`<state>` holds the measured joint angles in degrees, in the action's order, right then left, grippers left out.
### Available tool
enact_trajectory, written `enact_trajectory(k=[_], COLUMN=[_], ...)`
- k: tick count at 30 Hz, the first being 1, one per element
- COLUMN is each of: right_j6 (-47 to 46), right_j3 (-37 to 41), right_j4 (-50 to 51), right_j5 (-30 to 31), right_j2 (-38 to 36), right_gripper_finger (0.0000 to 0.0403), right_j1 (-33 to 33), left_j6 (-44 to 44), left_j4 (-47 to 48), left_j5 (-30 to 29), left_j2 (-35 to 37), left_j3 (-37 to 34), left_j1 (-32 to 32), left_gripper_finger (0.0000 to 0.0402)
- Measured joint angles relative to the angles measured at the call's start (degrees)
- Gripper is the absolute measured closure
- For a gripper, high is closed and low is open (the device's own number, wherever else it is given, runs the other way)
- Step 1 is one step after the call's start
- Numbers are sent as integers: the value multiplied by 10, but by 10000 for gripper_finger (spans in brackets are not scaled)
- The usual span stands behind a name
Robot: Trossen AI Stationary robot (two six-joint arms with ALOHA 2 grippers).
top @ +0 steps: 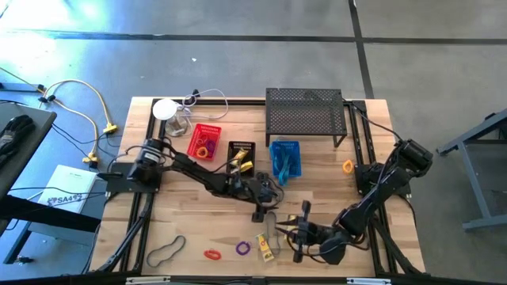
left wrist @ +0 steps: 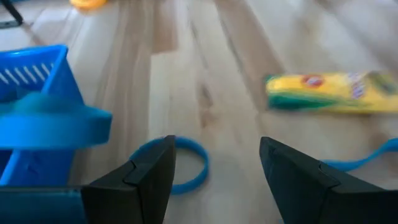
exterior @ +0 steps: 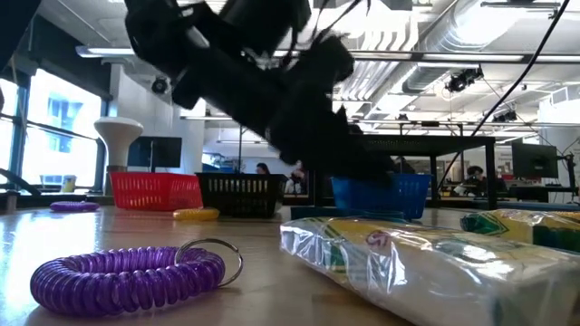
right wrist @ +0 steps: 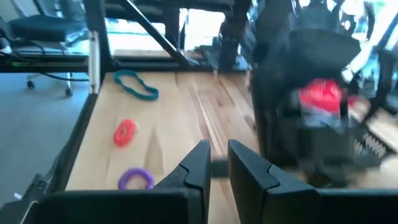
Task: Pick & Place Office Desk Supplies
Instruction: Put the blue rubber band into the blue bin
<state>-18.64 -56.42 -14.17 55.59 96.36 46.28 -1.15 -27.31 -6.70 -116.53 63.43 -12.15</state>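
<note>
the office supplies lay scattered along the near edge of the surface [top: 238, 229]: a purple coil ring [top: 242, 248], a red coil ring [top: 211, 254], a dark rubber-band loop [top: 165, 251] to their left, and a yellow packet [top: 264, 247] wrapped in clear film. an orange piece [top: 347, 165] sat far right, well apart. the rings looked soft, light and springy, best pinched across one side of the coil; the packet's film looked slippery, so a grip across its narrow width would likely hold better.

the right tool [right wrist: 216, 167] hovered over the near middle with its fingers almost closed and nothing visible between them. the left tool [left wrist: 214, 171] stood partly open and empty just near of the blue basket [top: 285, 157], above a blue band [left wrist: 183, 165] on the wood.

the red basket [top: 204, 141] and black basket [top: 242, 151] stood in a row left of the blue one, the wire-mesh shelf [top: 306, 110] beyond. the two arms crowded each other mid-surface.
</note>
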Motion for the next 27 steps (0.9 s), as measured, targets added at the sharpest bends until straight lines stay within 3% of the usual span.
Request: enact_trajectory(k=[6,27], right_j6=[69,117], right_j3=[0,0], right_j4=[-47,-50], right_j5=[0,-1], right_j2=[0,0], right_gripper_finger=[361,361], right_j1=[2,-15], left_j6=[-33,78], left_j4=[-48,14], left_j5=[-9,-29], left_j2=[-38,-44], left_j3=[3,7], left_j1=[-1,11], left_gripper_finger=[177,182])
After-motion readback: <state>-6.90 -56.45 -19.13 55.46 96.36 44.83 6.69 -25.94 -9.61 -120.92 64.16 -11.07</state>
